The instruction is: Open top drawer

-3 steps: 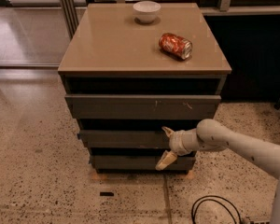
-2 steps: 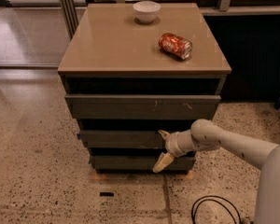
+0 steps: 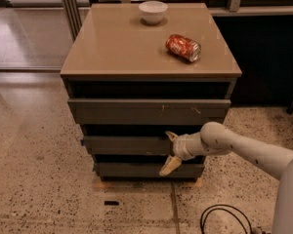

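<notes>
A grey cabinet with three drawers stands in the middle of the camera view. The top drawer (image 3: 146, 111) sits pulled out a little below the tan top. My gripper (image 3: 170, 152) is in front of the middle drawer (image 3: 127, 144), lower than the top drawer, reaching in from the right. It is open: one fingertip (image 3: 172, 136) is in front of the dark gap above the middle drawer and the other (image 3: 167, 167) hangs by the bottom drawer (image 3: 136, 169). It holds nothing.
A red soda can (image 3: 183, 48) lies on its side on the cabinet top (image 3: 117, 48), with a white bowl (image 3: 153, 11) behind it. A black cable (image 3: 224, 218) loops on the speckled floor at the lower right. A dark wall panel stands right of the cabinet.
My gripper has shifted slightly to the left along the middle drawer front. The drawers, can and bowl have not moved.
</notes>
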Action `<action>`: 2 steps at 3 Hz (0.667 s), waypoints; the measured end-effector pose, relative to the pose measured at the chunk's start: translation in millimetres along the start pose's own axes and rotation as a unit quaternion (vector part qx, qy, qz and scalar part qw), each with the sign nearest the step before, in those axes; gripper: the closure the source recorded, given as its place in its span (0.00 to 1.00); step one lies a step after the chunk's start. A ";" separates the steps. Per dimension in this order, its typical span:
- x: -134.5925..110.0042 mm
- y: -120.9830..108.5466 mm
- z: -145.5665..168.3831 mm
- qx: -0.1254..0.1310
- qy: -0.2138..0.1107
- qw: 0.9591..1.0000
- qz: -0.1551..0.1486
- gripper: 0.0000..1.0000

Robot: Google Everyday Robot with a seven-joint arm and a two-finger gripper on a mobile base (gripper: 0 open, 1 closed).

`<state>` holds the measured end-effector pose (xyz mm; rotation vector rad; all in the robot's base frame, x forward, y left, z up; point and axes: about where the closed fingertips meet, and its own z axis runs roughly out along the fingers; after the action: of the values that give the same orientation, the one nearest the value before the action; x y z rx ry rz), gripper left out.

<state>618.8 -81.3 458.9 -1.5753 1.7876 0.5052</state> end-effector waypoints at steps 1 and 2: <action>-1.0 -0.4 -0.2 0.001 -0.001 1.000 -0.002 0.00; 6.4 0.8 12.0 -0.014 0.009 1.000 0.001 0.00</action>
<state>620.8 -77.4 446.0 -1.6020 1.8037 0.5202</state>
